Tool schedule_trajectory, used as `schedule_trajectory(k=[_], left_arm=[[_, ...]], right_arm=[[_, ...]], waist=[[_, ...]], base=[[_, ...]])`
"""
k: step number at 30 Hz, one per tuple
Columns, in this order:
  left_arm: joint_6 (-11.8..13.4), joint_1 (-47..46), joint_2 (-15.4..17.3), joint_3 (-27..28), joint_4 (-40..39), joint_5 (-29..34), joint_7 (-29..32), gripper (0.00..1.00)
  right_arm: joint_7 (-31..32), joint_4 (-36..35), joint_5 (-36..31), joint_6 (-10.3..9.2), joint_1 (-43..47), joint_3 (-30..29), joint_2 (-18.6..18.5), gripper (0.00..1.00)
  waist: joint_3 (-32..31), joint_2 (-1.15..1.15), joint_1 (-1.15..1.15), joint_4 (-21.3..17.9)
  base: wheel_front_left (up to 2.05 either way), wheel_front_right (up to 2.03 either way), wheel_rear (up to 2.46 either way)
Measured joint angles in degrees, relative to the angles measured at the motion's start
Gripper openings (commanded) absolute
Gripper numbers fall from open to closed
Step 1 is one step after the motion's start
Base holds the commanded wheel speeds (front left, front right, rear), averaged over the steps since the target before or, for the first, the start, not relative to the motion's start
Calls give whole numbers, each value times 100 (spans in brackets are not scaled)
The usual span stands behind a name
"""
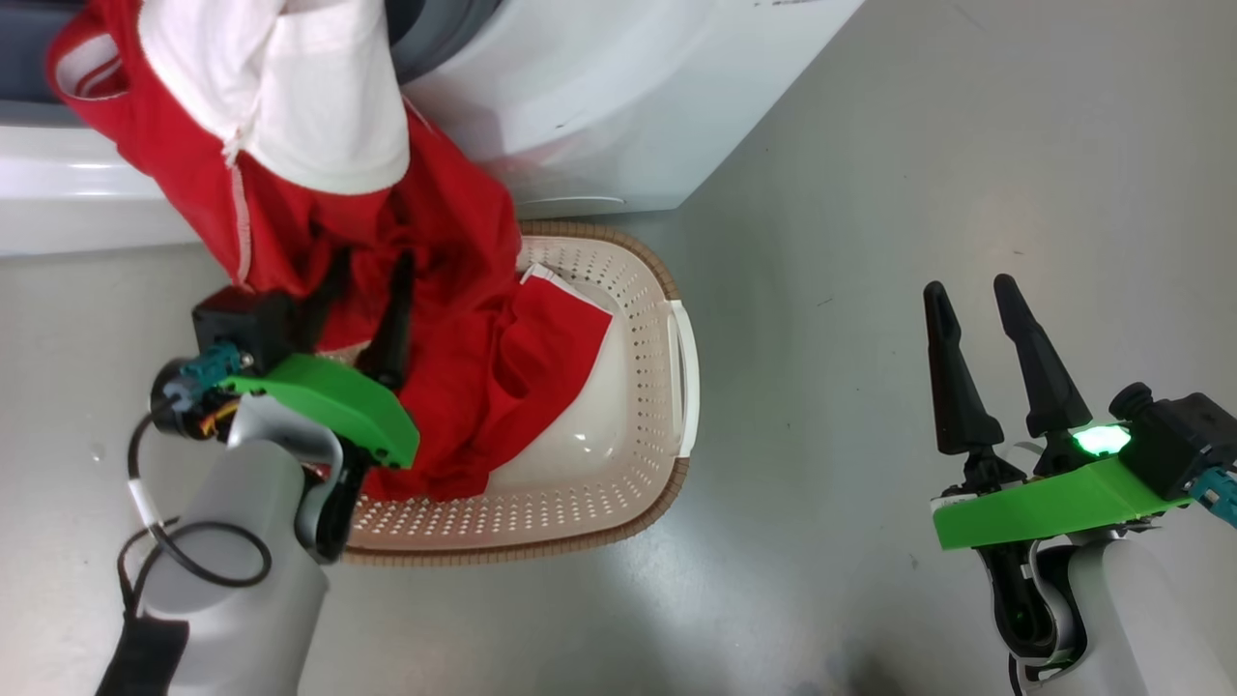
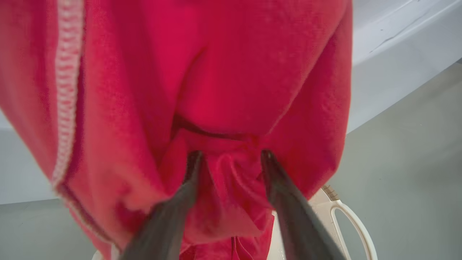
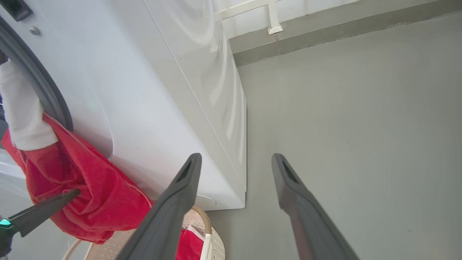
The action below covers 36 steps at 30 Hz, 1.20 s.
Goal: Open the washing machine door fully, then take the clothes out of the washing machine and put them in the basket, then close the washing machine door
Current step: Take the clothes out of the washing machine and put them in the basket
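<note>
The red and white clothes (image 1: 290,174) hang out of the washing machine (image 1: 628,97) and down into the cream basket (image 1: 676,319) on the floor in front of it. My left gripper (image 1: 372,261) is open above the basket's left side, its fingers pushed into the red fabric (image 2: 223,90), which bunches between them. One left finger (image 3: 47,209) touches the hanging cloth (image 3: 83,187). My right gripper (image 1: 969,284) is open with nothing in it, out over the bare floor to the right of the basket (image 3: 202,220). The door is out of view.
The grey gasket (image 3: 39,83) rings the opening where the cloth comes out. Grey floor (image 1: 918,145) spreads to the right of the machine (image 3: 162,90), as far as a wall base (image 3: 325,25). A white basket handle (image 2: 346,216) lies beside my left fingers.
</note>
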Motion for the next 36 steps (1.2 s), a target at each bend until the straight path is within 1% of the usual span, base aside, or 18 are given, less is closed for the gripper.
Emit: schedule_trajectory(k=[10,14,20,26,36], left_arm=[[1,-34,4,0,3,-59,0,100],[0,8,-10,4,-175,-58,0,100],[1,153,-21,152,-553,-32,0,100],[0,548,-24,427,-1147,224,0,100],[0,1354,-40,1148,-2094,624,0,100]], right_arm=[[0,14,5,0,-5,-3,0,100],[0,16,0,0,-5,-15,0,100],[0,29,-12,0,-4,-46,-1,100],[0,40,-32,0,3,-80,-3,100],[0,91,-116,0,93,-115,-4,100]], waist=[[-93,0,0,54],[-142,0,0,120],[-204,0,0,212],[-320,0,0,275],[-561,0,0,354]], base=[[0,0,0],[0,0,0],[0,0,0],[0,0,0],[0,0,0]])
